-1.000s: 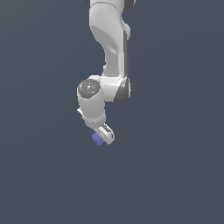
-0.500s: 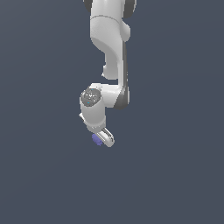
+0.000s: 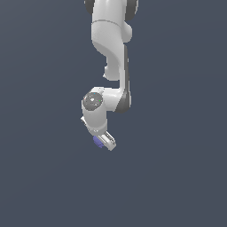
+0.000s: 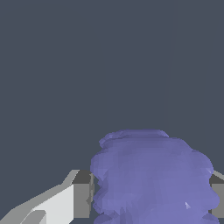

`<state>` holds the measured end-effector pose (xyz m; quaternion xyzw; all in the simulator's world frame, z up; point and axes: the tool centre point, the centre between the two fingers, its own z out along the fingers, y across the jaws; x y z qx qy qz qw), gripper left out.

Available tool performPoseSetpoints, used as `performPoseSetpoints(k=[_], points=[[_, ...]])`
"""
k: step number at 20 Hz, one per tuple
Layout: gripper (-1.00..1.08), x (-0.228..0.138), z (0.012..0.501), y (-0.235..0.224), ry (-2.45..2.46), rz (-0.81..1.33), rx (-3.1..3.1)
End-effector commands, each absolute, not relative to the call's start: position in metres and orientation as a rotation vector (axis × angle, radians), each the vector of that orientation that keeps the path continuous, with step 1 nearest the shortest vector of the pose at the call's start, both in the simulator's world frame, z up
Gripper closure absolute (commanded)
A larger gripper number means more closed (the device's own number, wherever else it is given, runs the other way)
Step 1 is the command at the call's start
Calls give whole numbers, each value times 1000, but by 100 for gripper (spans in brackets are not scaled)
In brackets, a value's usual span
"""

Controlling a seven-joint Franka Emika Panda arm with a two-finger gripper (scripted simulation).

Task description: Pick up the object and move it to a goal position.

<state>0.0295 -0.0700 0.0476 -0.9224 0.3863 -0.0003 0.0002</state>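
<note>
Background (image 3: 40,177): plain dark slate-grey field, uniform in both views. No edge, seam or separate surface can be made out.
</note>
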Motion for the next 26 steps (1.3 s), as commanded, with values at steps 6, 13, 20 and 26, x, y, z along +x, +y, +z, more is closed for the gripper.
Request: performPoseSetpoints(k=[6, 13, 20, 26], points=[[108, 30, 47, -70, 1213, -1, -2897], [108, 28, 60, -66, 1213, -1, -2897], [108, 22, 101, -55, 1214, -1, -2897], [108, 14, 158, -40, 1215, 0, -2897]])
